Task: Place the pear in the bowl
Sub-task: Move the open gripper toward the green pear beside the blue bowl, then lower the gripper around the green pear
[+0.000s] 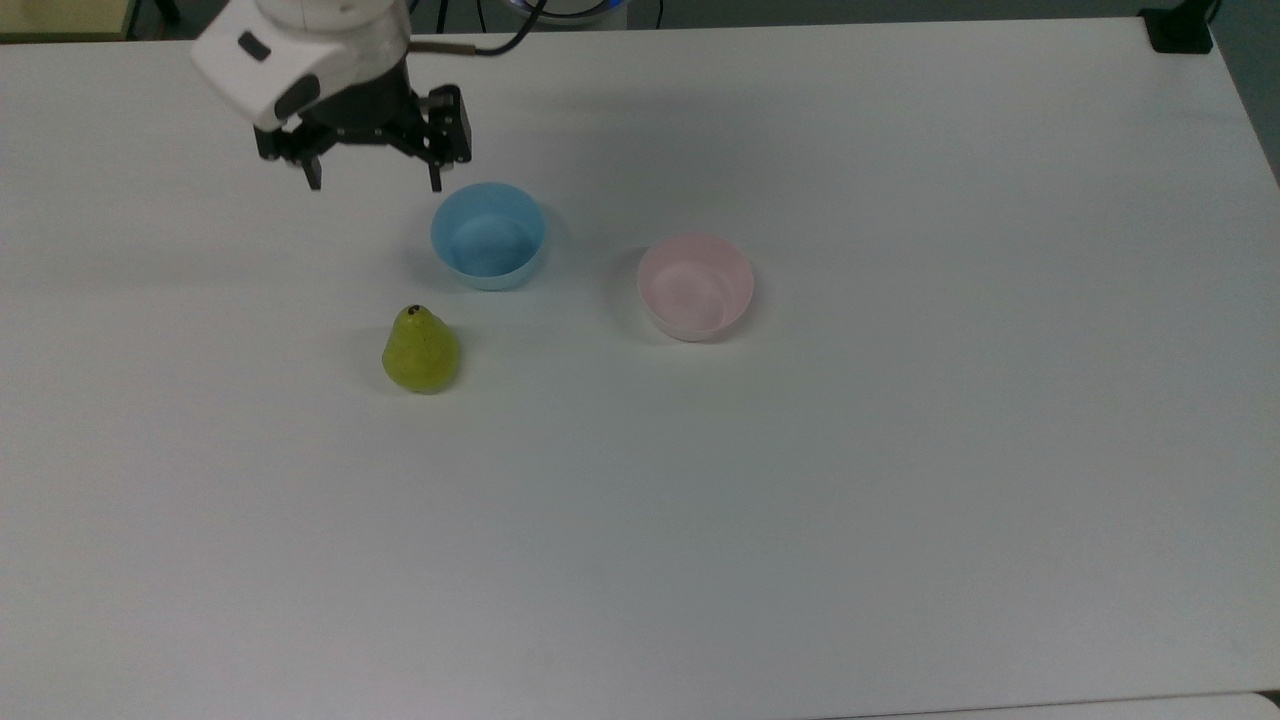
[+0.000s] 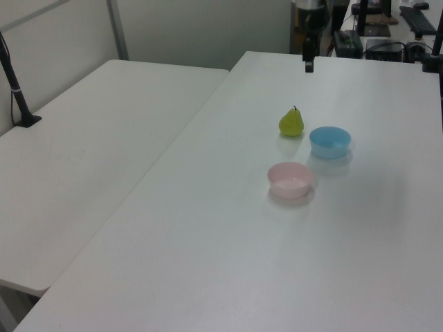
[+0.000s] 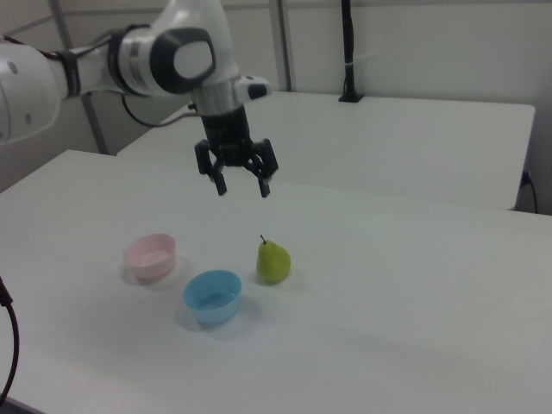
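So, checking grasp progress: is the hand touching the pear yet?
Apart. The right view shows the open hand hanging above the pear, with table visible between.

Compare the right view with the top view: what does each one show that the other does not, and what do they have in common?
Right view alone: the pear's thin stem standing upright, a second table behind with a dark post on it, and the arm's white joints. Top view alone: the insides of both bowls straight from above, and a black block at the table's far corner. Both: the open gripper in the air, empty, and the pear, blue bowl and pink bowl standing apart on the white table.
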### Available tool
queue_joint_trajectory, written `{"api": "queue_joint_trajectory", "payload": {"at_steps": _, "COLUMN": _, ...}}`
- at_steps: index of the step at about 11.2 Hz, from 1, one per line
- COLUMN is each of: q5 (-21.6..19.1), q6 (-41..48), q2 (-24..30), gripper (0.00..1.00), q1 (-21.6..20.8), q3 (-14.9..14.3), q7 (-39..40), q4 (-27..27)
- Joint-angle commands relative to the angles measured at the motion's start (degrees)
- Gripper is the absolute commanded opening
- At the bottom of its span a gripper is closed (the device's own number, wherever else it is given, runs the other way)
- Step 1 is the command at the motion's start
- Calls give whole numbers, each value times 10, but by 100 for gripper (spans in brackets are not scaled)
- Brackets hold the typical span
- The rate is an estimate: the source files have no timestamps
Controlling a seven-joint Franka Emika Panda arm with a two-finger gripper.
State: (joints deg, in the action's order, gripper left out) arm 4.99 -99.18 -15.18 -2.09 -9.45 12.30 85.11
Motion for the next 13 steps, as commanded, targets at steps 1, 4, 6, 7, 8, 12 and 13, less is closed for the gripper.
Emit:
{"api": "queue_joint_trajectory", "payload": {"at_steps": 1, "q5": -11, "q6": -104, "q2": -13, "gripper": 100, "q1": 7, "q3": -2, "q7": 30, "q4": 63}}
{"api": "queue_joint_trajectory", "payload": {"at_steps": 4, "q5": -11, "q6": -149, "q2": -61, "gripper": 100, "q1": 9, "q3": -2, "q7": 30, "q4": 67}}
{"api": "queue_joint_trajectory", "payload": {"at_steps": 6, "q5": -11, "q6": -173, "q2": -88, "gripper": 100, "q1": 6, "q3": 0, "q7": 24, "q4": 68}}
{"api": "queue_joint_trajectory", "payload": {"at_steps": 7, "q5": -11, "q6": -181, "q2": -99, "gripper": 100, "q1": 5, "q3": 0, "q7": 23, "q4": 68}}
{"api": "queue_joint_trajectory", "payload": {"at_steps": 8, "q5": -11, "q6": -195, "q2": -108, "gripper": 100, "q1": 4, "q3": 0, "q7": 21, "q4": 68}}
{"api": "queue_joint_trajectory", "payload": {"at_steps": 12, "q5": -10, "q6": -212, "q2": -131, "gripper": 89, "q1": 3, "q3": 2, "q7": 21, "q4": 70}}
{"api": "queue_joint_trajectory", "payload": {"at_steps": 13, "q5": -10, "q6": -216, "q2": -135, "gripper": 88, "q1": 3, "q3": 2, "q7": 21, "q4": 73}}
